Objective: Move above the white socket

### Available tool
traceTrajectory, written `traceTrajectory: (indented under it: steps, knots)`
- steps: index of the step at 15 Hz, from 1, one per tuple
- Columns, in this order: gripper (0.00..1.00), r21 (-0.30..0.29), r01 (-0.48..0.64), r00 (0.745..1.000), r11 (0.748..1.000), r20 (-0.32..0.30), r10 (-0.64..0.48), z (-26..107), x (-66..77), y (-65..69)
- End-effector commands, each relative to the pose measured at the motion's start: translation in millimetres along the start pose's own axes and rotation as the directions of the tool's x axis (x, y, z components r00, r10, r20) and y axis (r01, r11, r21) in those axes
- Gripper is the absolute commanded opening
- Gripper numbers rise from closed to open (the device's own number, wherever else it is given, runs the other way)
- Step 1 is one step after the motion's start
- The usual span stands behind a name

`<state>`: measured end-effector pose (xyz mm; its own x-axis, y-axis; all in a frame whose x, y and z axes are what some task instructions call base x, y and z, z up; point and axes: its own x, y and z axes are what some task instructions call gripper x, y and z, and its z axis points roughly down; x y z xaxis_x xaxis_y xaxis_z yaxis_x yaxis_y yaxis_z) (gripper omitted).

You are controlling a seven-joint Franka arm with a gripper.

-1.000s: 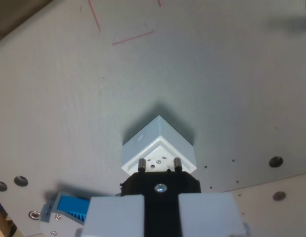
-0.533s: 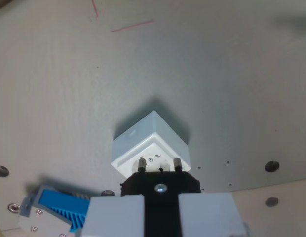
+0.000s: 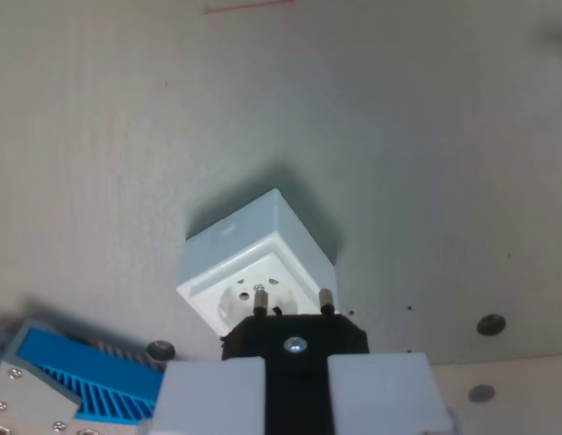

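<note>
The white socket (image 3: 254, 263) is a white cube on the grey table, just below the middle of the wrist view. My gripper (image 3: 295, 367) is at the bottom centre, shut on a black plug (image 3: 295, 340). The plug's two metal pins (image 3: 325, 298) point up in the view and overlap the socket's round face. One pin lies over the socket's recess, the other near its right edge. I cannot tell how far above the socket face the pins are.
A blue ribbed part on a grey bracket (image 3: 72, 376) lies at the bottom left. Round holes (image 3: 489, 323) dot the table at the lower right. A red line (image 3: 249, 7) marks the table at the top edge.
The camera has moved: the whole scene has shifted. The socket now sits further left and looks larger. The blue part shows more. The red lines have slid to the top edge.
</note>
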<state>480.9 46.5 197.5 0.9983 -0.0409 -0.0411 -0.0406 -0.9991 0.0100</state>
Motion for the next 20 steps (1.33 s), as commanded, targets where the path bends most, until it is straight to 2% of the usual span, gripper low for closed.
traceTrajectory:
  steps: [1,13,20]
  knots:
    - [0.0,-0.023,0.216,0.966,0.976,-0.138,-0.217,5.7,-16.5,0.7]
    - [0.0,-0.072,0.411,0.899,0.909,-0.136,-0.417,44.5,-51.9,-5.4]
    - [0.0,-0.084,0.47,0.871,0.879,-0.119,-0.477,63.5,-66.6,-10.1]
